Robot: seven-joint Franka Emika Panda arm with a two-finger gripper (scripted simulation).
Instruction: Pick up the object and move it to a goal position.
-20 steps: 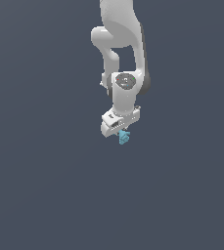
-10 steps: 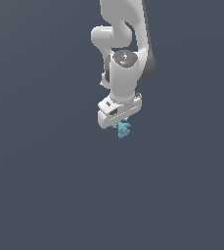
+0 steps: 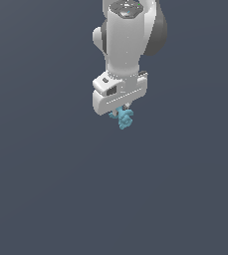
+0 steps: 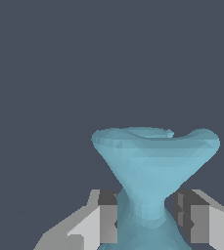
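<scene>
- A white robot arm reaches down from 12 o'clock in the exterior view, against a plain dark grey background.
- Its claw is closed narrowly around a small, lumpy light-blue object, which hangs just beneath it, near the picture's centre.
- In the wrist view, the object flares wide like a funnel, and the two grey fingertips pinch its thin waist.
- Risk, as a judgement: the grip sits on a narrow, curved neck, so a quick swing could twist the piece loose.
- No brands, labels or writing are visible.
</scene>
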